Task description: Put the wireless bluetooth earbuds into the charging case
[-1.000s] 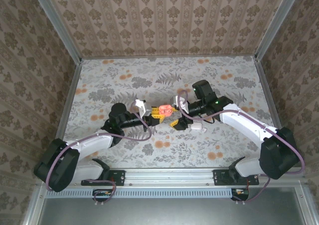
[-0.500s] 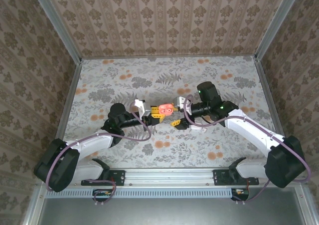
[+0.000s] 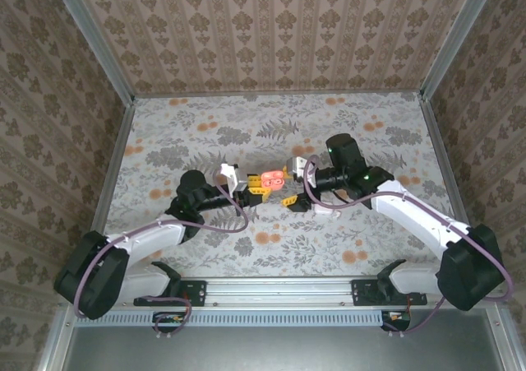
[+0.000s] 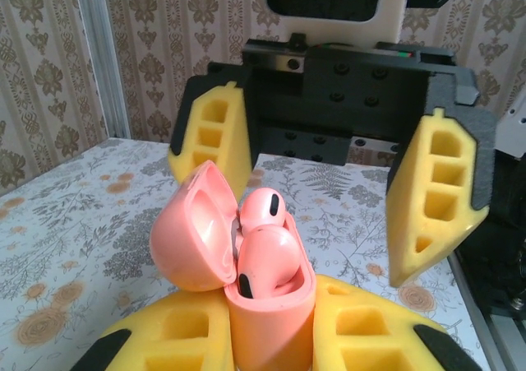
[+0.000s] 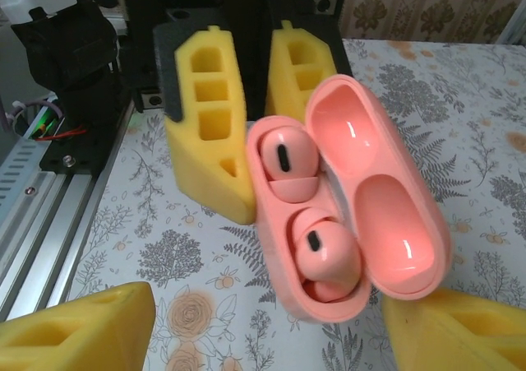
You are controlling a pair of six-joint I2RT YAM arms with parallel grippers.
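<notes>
Where both arms reach in high above the middle of the counter point(image 3: 164, 132) in the top view, the left claw point(image 3: 261, 185) pinches the coral charging case point(image 3: 272, 178). The right claw point(image 3: 289, 192) hangs just at its 4 o'clock, seemingly parted.

On the left wrist, the left claw point(image 4: 271, 334) clamps the upright case, its lid point(image 4: 191, 239) swung to 9 o'clock and two coral earbuds point(image 4: 267, 260) seated.

On the right wrist, the right claw point(image 5: 267, 334) gapes wide and holds nothing. The case's long axis runs from 11 to 5 o'clock.
</notes>
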